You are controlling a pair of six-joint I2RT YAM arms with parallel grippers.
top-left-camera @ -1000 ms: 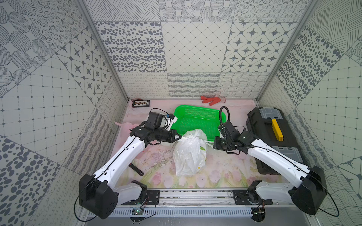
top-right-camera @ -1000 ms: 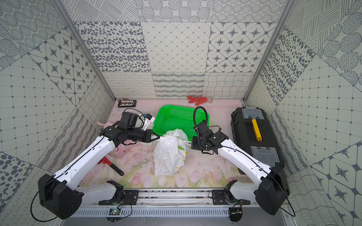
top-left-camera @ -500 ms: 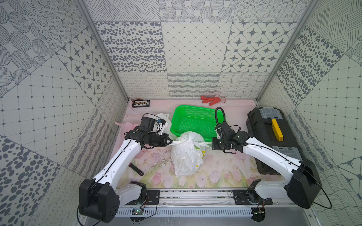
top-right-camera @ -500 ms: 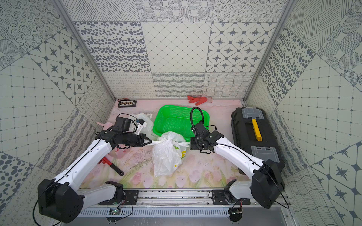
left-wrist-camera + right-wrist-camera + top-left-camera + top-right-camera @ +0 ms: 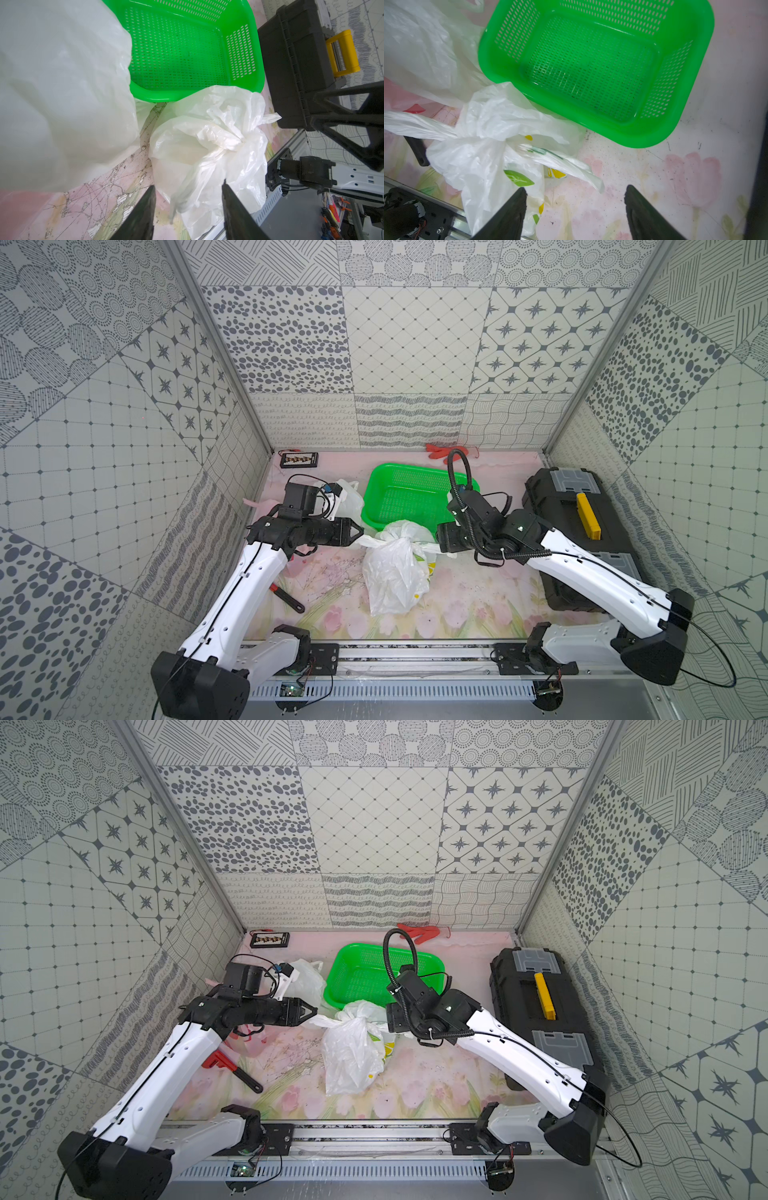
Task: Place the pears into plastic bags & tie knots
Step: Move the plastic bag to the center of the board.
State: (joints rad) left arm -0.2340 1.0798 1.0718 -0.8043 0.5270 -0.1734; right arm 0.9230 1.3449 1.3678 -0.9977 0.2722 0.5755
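Grey-patterned tile walls [image 5: 407, 344] are seen closing in a pink floral mat [image 5: 478, 605] on three sides. In the rear left corner a small black device [image 5: 298, 459] is laid, and nearer the front a red-and-black wrench [image 5: 289, 599] lies on the mat. The left gripper [image 5: 188, 185] is held with its jaws apart, a loose strand of plastic passing between them unclamped. Behind it a plain white bag [image 5: 351, 502] is set. At the middle the lemon-print bag [image 5: 392, 572] is stood, gathered at its top and touching the green basket [image 5: 369, 497]; its contents cannot be made out. The right gripper [image 5: 575, 189] is spread wide around nothing, just beside that bag. At the right a black toolbox [image 5: 557, 502] with a yellow handle is placed along the wall.
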